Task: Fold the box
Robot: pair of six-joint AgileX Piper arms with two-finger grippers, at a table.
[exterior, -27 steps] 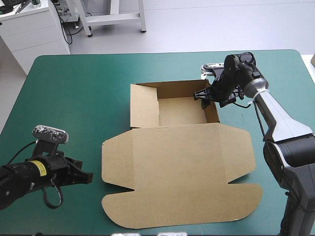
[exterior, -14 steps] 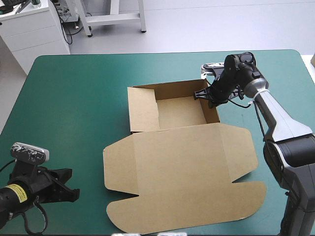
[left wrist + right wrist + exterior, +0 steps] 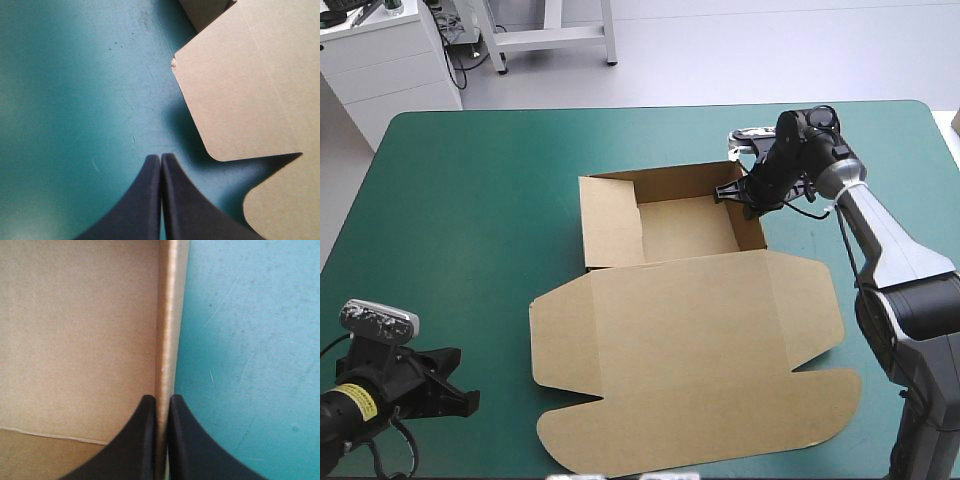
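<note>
Pinching the brown box (image 3: 690, 330) by its thin right wall (image 3: 167, 315) needs a gentle, straight pull, so the board does not bend. The right gripper (image 3: 728, 193) squeezes that wall near the middle of its length. The box sits mid-table, lid flat toward the front. The left gripper (image 3: 160, 157) is pressed together, empty, near the table's (image 3: 470, 200) front left corner.

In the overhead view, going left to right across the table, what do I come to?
left gripper → box; the right gripper, shut on the box's right wall, overlaps it, so it has no clear place.
</note>
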